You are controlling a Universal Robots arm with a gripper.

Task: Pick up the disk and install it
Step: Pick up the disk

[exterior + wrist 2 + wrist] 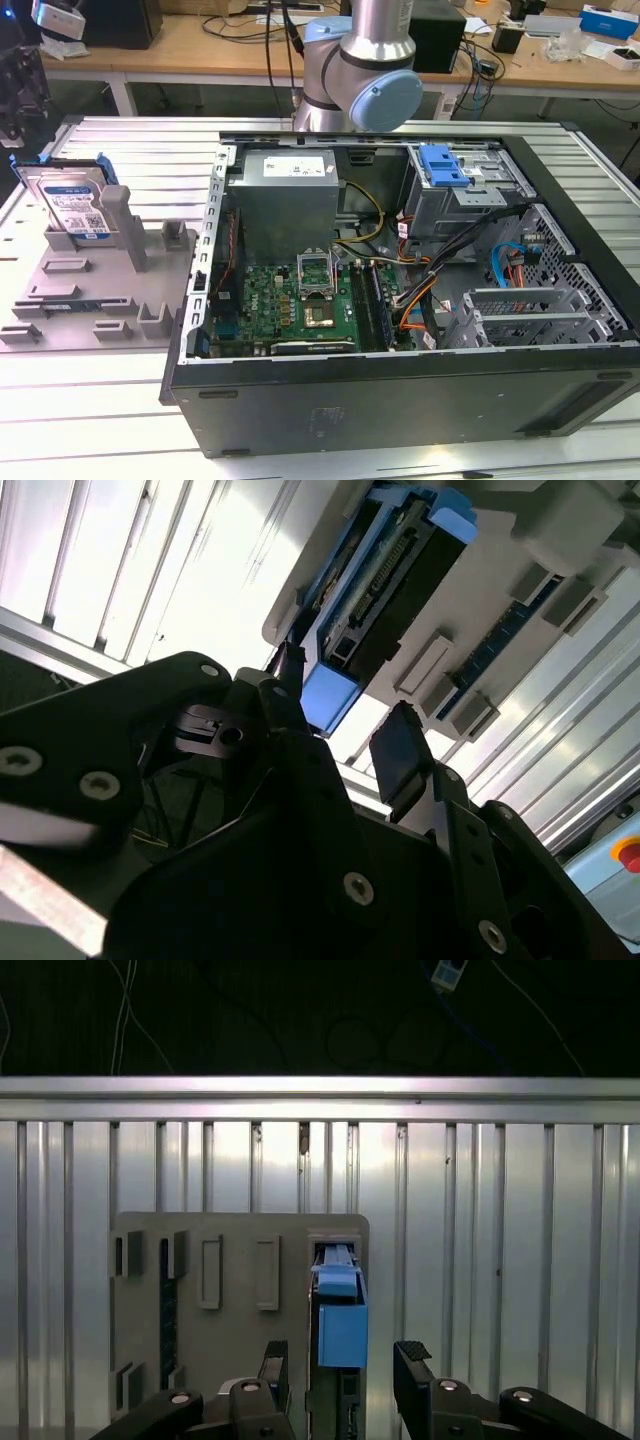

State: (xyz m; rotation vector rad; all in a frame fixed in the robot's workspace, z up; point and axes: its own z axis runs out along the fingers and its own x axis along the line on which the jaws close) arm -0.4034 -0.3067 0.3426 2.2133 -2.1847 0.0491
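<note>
Disk (75, 205) on edge in a grey rack (100, 290) at the exterior view's left, label facing the near side, blue carrier frame along its top. The rack lies on the ribbed metal table (100, 420) beside the open computer case (400, 400), just apart from the case's wall. The arm (365, 70) shows a grey and blue joint at the far side of the table, behind the case.

Both wrist views look down past the gripper (342, 1355) onto the disk's upper edge. The black fingers (412, 1360) are spread wide, one on each side of the blue frame, with a gap on either side and no contact with the disk. In the second wrist view the drive's connector edge runs away from the fingertips along the rack.

Inside the case a grey power supply (290, 200) sits at the far left, a green board (300, 300) lies nearer, and a blue latch (443, 165) tops the drive bay at the far right.
</note>
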